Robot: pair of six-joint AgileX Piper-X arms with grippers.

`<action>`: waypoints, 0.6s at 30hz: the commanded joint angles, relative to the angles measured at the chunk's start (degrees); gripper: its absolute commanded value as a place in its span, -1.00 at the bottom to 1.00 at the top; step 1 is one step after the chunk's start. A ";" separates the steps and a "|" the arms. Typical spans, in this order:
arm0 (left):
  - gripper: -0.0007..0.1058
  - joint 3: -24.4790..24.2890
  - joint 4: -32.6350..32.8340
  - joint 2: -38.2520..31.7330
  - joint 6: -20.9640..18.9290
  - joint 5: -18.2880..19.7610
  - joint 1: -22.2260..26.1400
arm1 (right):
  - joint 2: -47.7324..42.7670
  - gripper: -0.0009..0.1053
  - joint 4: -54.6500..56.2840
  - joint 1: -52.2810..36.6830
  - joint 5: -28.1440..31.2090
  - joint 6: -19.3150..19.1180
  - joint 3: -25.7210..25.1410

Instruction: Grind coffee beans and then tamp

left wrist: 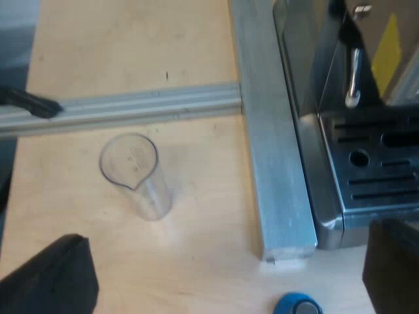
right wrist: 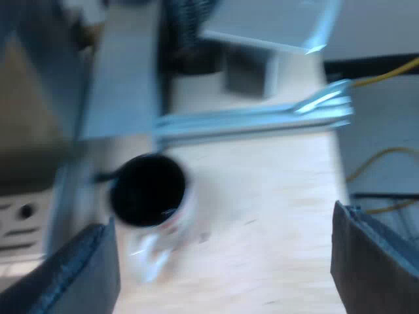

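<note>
Light: bright, even daylight is spread over the table (left wrist: 131, 52).
Glare: pale sheen is thrown off the espresso machine (left wrist: 308, 131) and rail (left wrist: 150, 104).
Shadow: faint beside the measuring glass (left wrist: 134, 173); the mug (right wrist: 147, 193) interior is left black.

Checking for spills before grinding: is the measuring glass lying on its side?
No, the measuring glass stands upright on the wooden table, spouted mouth facing up.
</note>
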 commanded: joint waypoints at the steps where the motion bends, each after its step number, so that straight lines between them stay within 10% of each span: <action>1: 0.58 -0.25 -0.10 -3.56 -0.98 -0.12 -0.21 | -3.10 0.31 -0.34 -1.45 -0.73 -1.36 -0.32; 18: 0.58 7.24 3.87 -36.81 -0.56 -1.19 -0.21 | -27.54 0.31 10.16 4.78 -0.93 -5.97 0.45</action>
